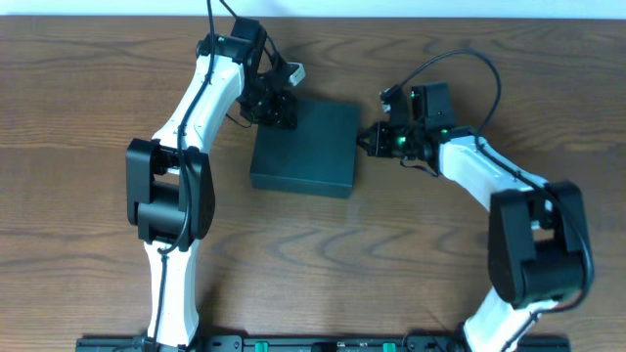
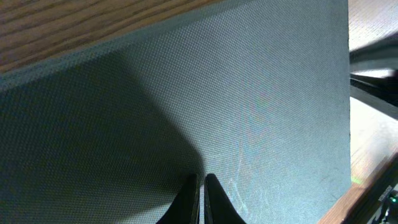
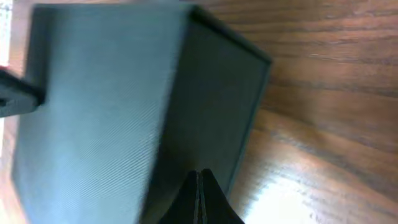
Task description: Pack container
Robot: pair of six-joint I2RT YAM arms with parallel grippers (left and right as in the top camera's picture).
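Container [image 1: 305,145], closed up, lies mid-scene on the tabletop [image 1: 78,117]. Left gripper [image 1: 279,110], fingers pressed together, hangs over its far-left corner; right gripper [image 1: 370,139], likewise pinched on nothing, sits just beside its right wall.

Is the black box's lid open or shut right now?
Shut. Overhead, the black box shows one flat, unbroken top with no flap raised.

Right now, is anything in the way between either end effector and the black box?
Nothing visible does. The left end effector is over the container at its far left corner, and the right end effector is beside its right edge.
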